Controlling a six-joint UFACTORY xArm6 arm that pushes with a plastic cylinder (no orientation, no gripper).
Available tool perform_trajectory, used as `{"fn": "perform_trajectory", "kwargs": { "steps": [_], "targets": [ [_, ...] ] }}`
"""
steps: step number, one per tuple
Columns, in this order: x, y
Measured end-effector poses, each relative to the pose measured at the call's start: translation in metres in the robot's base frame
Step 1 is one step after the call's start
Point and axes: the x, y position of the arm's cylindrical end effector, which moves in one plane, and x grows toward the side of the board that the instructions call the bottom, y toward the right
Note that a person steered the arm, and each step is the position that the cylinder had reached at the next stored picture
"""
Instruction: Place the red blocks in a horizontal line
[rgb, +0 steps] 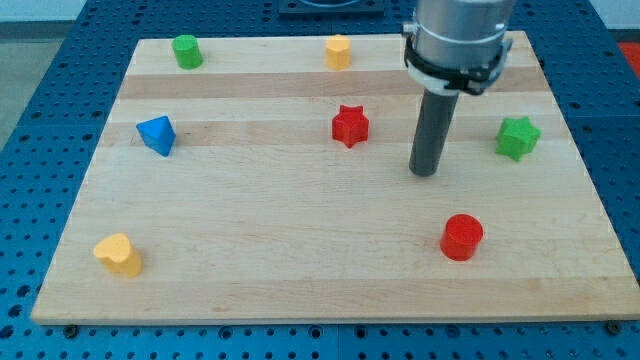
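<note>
A red star block (350, 125) lies near the middle of the wooden board (300, 250), toward the view's top. A red cylinder block (462, 237) stands at the lower right. My tip (426, 172) rests on the board between them, to the right of and slightly below the star, and above and a little left of the cylinder. It touches neither block.
A green cylinder (186, 50) stands at the top left and a yellow block (338, 51) at the top middle. A blue block (156, 134) is at the left, a green star (518, 137) at the right, and a yellow block (118, 254) at the bottom left.
</note>
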Motion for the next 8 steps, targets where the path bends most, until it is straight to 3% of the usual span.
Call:
{"fn": "perform_trajectory", "kwargs": {
  "steps": [3, 5, 8],
  "targets": [
    [-0.105, -0.013],
    [-0.1, -0.061],
    [-0.041, -0.074]
  ]
}}
